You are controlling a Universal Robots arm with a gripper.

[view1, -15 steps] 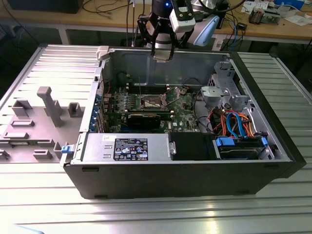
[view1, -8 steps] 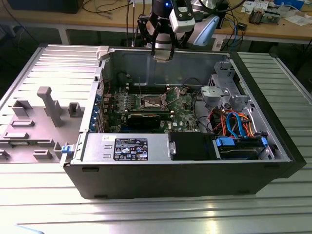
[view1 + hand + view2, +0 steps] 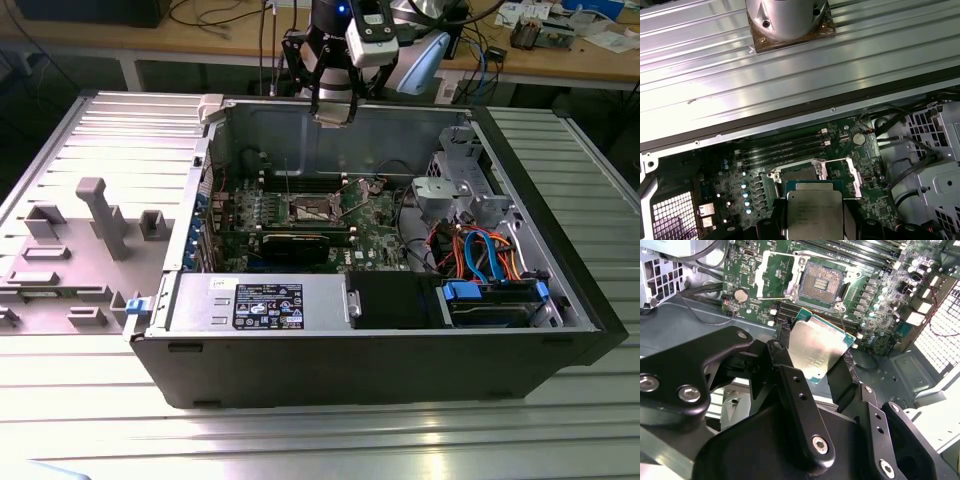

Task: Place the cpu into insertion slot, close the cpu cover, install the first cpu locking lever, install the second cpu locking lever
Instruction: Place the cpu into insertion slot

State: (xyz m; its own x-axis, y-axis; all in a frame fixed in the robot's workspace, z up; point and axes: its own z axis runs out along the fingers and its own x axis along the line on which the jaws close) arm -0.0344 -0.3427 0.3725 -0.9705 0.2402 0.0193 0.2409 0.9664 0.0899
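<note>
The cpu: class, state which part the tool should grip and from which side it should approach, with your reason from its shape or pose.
Grip the cpu by two opposite thin edges, coming from its metal top side, as the tool does now. It is a thin flat square, so probably only the edges give purchase, and the underside stays free for the slot.
</note>
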